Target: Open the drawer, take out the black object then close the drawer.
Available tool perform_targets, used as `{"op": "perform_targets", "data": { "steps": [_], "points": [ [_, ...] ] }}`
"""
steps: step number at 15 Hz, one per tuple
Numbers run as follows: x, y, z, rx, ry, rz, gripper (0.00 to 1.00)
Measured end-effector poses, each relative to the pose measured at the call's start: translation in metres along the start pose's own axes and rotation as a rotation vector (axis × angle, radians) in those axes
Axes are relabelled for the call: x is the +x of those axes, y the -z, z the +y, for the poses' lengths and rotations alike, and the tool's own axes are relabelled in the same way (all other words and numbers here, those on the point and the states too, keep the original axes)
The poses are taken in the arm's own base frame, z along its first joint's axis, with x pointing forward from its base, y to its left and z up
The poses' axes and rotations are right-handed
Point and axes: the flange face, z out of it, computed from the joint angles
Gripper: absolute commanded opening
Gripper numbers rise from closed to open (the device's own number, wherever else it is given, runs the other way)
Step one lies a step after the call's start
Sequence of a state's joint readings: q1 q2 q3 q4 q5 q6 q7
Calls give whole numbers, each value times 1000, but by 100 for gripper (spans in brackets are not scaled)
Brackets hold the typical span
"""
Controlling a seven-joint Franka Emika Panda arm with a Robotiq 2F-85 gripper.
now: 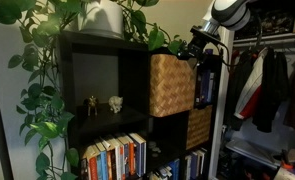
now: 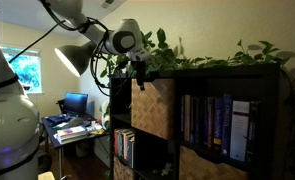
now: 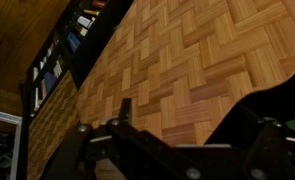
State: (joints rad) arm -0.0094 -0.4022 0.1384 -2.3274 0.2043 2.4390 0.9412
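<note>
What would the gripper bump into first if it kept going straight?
Probably the woven front of the light basket, which fills the wrist view ahead of the open gripper; depth unclear.

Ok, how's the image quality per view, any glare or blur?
In an exterior view, the black shelf cubbies are dark while the light wicker bin is well lit; in an exterior view, the window is blown out; wrist view: weave soft, gripper a dark silhouette.
</note>
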Motion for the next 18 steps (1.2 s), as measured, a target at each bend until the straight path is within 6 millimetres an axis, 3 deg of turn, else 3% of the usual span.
{"op": "perform_targets", "data": {
  "steps": [11, 18],
  "points": [
    [-19, 20, 11, -84, 44, -77, 100],
    [-20, 36, 5, -49, 151, -48, 100]
  ]
}}
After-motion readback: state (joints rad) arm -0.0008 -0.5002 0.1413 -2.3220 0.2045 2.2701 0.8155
